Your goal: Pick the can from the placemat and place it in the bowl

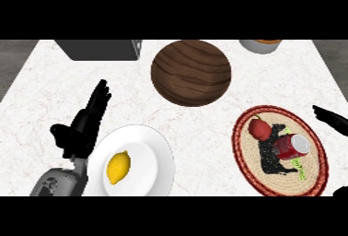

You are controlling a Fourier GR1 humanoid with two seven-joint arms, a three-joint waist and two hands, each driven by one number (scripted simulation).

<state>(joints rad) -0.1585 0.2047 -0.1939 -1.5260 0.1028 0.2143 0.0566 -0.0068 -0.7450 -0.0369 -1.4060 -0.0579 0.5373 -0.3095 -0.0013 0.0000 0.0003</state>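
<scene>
Nothing done yet: red cylindrical can point(292, 146) stands on round woven placemat point(248, 138), dark wooden bowl point(191, 72) unfilled; right hand point(331, 118) nearby, grip indiscernible; left hand point(85, 122) open, empty.

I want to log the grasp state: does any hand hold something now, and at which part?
Nothing is held. The left hand is open beside the plate; the can stands untouched on the placemat.

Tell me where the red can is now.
In the head view, the red can stands upright on the round placemat at the right, beside a red pepper, near the right hand.
</scene>
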